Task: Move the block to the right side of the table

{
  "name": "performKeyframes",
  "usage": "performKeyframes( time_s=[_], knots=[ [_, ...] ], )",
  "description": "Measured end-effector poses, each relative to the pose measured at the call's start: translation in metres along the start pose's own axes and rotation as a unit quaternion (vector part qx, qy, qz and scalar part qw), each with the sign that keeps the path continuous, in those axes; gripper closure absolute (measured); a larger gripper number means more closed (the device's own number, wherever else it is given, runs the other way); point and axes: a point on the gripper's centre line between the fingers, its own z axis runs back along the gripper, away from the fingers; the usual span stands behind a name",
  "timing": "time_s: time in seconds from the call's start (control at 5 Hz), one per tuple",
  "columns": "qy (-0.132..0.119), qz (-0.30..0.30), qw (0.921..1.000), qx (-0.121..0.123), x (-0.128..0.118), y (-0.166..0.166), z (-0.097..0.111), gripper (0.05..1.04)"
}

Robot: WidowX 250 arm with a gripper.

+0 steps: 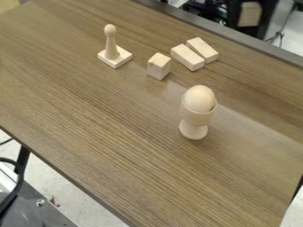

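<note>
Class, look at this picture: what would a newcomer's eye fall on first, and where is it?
Probably the wooden egg sitting in its pale cup, right of the picture's centre. Next, perhaps, the slim peg with a rounded top, upright on a square base at the upper left. Between and behind them are three pale blocks, one apart from the other two.

Peg stand (112,49) left, single block (158,67) between, paired blocks (188,57) right, egg (199,97) in cup (195,118) before them

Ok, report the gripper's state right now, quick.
Gripper: whether it is open, closed or holding anything cannot be told.
</note>
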Motion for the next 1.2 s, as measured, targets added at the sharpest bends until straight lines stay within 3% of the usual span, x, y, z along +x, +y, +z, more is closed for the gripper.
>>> performKeyframes(
  time_s=[0.2,0.4,0.6,0.8,1.0,1.2],
  knots=[
    [0.047,-0.057,0.9971,-0.016,-0.022,-0.027,-0.032,0.495],
    [0.095,-0.121,0.9877,-0.028,-0.045,-0.051,-0.055,0.495],
    [0.164,-0.211,0.9632,-0.026,-0.06,-0.063,-0.081,0.495],
    [0.18,-0.247,0.9519,-0.023,-0.063,-0.066,-0.096,0.495],
    [0.193,-0.27,0.9432,0.011,-0.068,-0.068,-0.105,0.495],
    [0.191,-0.271,0.9428,0.033,-0.073,-0.067,-0.107,0.495]
  ],
)
